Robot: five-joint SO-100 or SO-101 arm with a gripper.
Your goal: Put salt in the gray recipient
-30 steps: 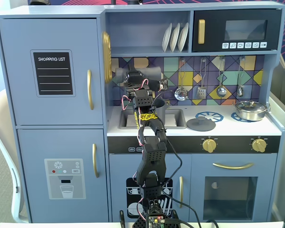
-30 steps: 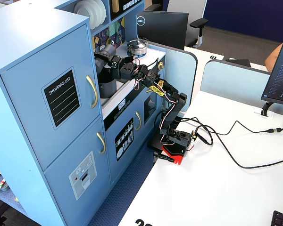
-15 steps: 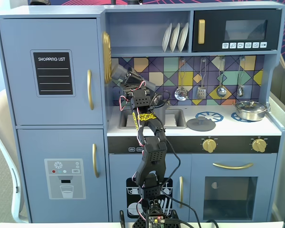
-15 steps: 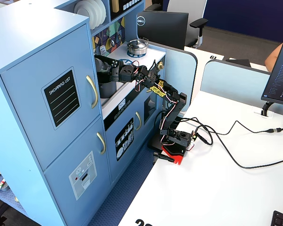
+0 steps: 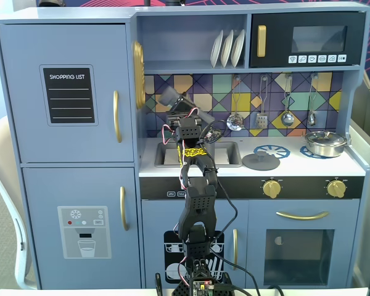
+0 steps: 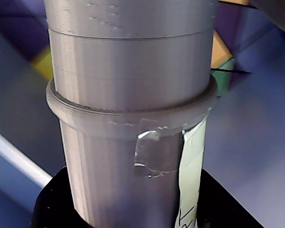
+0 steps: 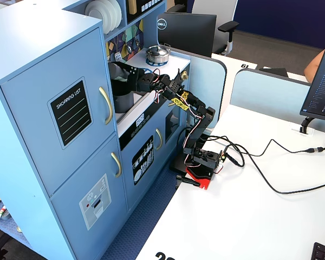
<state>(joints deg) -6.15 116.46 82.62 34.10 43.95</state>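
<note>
Over the sink of the toy kitchen, the arm reaches in from the front with the end effector (image 5: 176, 106) clenched around the salt (image 6: 133, 118), and the wrist view is filled by that gray cylinder, a ridge ringing it and a strip of pale label running down its lower part. From the front fixed view the salt (image 5: 169, 97) is tilted, its free end pointing up and to the left against the tiled backsplash. The gray recipient (image 7: 122, 101) sits below it at the sink; in the front view the arm hides nearly all of it, in the side fixed view its dark wall shows just under the arm.

Judging the step: this looks like the tipping over the pot. To do it well, the shaker's dispensing end should sit squarely above the pot's opening before the wrist rolls, the grip stays firm so the smooth cylinder does not slip, and the roll should be slow, clear of the cabinet wall on the left.

The count: one arm, one salt shaker, one gray pot. One flat gray lid (image 5: 261, 161) lies on the counter, one shiny steel pan (image 5: 324, 143) on the far burner, three white plates (image 5: 227, 48) on the shelf, four utensils (image 5: 288, 98) on the wall.
</note>
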